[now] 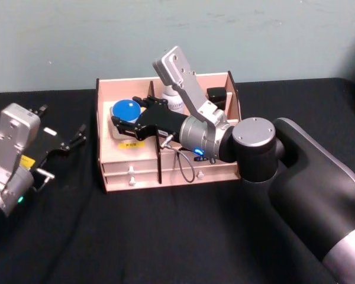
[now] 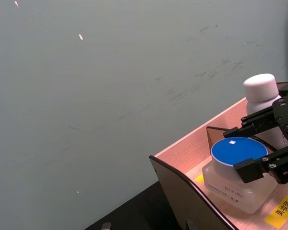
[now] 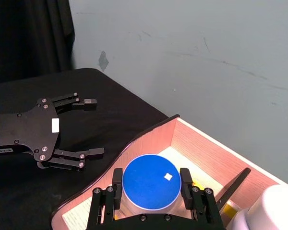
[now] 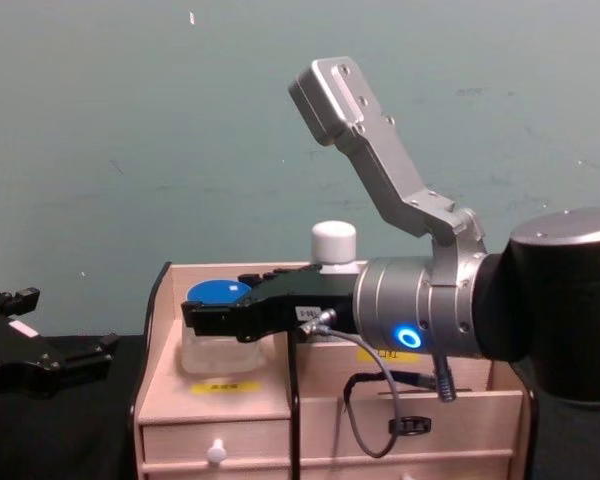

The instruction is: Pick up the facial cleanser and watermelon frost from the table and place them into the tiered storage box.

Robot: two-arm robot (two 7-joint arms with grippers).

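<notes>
The watermelon frost (image 1: 125, 109), a squat clear jar with a blue lid (image 3: 150, 181), stands in the left upper compartment of the tiered storage box (image 1: 165, 171). My right gripper (image 1: 125, 113) reaches over the box from the right, its black fingers (image 3: 117, 188) opening on both sides of the jar (image 2: 237, 148). The facial cleanser (image 1: 173, 102), a white bottle with a rounded cap (image 2: 259, 88), stands upright in the compartment to the right. My left gripper (image 1: 64, 121) hovers open over the black table left of the box, holding nothing (image 3: 97, 127).
A dark-capped item (image 1: 216, 94) sits in the box's rear right compartment. Drawers with white knobs (image 1: 131, 171) face me. A black divider panel (image 1: 160, 160) splits the box's front. Black cloth (image 1: 136, 236) covers the table, with a teal wall (image 1: 165, 35) behind.
</notes>
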